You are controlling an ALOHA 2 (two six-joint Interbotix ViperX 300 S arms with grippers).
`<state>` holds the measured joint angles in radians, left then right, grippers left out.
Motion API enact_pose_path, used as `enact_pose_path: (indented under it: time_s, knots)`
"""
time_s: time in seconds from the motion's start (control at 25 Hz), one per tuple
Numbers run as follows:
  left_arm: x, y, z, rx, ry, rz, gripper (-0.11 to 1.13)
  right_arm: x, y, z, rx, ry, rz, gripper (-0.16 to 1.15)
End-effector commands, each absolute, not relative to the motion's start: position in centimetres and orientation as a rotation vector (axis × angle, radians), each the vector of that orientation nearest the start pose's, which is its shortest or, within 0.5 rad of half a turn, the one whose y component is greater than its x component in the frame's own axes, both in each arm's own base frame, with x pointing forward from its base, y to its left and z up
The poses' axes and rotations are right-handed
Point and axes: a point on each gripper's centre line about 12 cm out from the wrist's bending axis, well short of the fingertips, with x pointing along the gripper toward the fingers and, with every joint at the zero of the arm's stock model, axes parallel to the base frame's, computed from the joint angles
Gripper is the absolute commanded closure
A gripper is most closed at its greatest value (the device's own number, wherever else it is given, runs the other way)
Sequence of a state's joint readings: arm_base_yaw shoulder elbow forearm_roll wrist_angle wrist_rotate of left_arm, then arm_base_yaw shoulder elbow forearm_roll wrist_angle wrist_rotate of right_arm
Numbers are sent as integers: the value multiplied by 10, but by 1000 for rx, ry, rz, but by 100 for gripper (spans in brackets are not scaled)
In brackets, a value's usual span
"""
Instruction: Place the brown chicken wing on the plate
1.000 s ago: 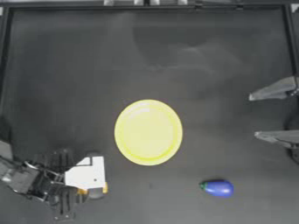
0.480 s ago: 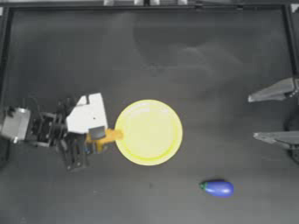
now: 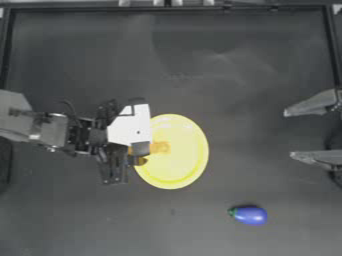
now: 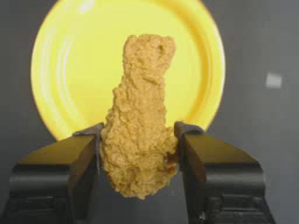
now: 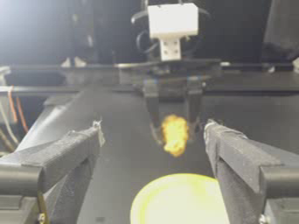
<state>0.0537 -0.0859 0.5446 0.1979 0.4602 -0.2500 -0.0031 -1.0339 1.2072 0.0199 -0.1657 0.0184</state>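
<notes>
wing: brown chicken wing [image 4: 140, 118] is clamped betw. the two jaws of the left gripper [image 4: 139, 144], gripped at its thick end; narrow end sticks out past the jaw tips. Held up off the worktop, seen in the right wrist view as a golden lump [image 5: 175, 134] in the air above the plate.
wing vs plate: in top view the wing [image 3: 159, 147] sits over the plate's left part, just inside the rim. Whether it touches the plate: can't tell from top; right wrist view shows a gap below it.
plate: light yellow, round, raised rim [image 3: 194, 165], lying flat near the worktop's middle, nothing resting on it. Fills the background behind the wing in the left wrist view [image 4: 64, 78].
left gripper: reaches in from the left side, jaws [image 3: 143, 148] over the plate's left edge, clenched on the wing, both pads pressing its sides.
right gripper: parked at the right edge [image 3: 314, 131], well apart from the plate; jaws spread wide w/ nothing betw. them [image 5: 154, 148].
other: blue eggplant toy [image 3: 250, 215] w/ green tip, on the worktop [image 3: 200, 60] to the lower right of the plate, apart from it.
</notes>
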Motion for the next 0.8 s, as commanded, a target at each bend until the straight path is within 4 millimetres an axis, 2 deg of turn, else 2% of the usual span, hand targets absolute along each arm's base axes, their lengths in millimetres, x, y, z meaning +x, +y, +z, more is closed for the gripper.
enact_pose_path:
  time_s: [0.04, 0.28, 0.8]
  knots:
    - [386, 39, 212, -58, 856, 165, 95, 187, -1, 282, 55, -2, -9, -1]
    - [401, 49, 190, -50, 868, 159, 95, 187, -1, 278, 58, -8, -10, -1]
    - [428, 49, 155, -31, 929, 143, 94, 186, -1, 277, 56, -5, -9, -1]
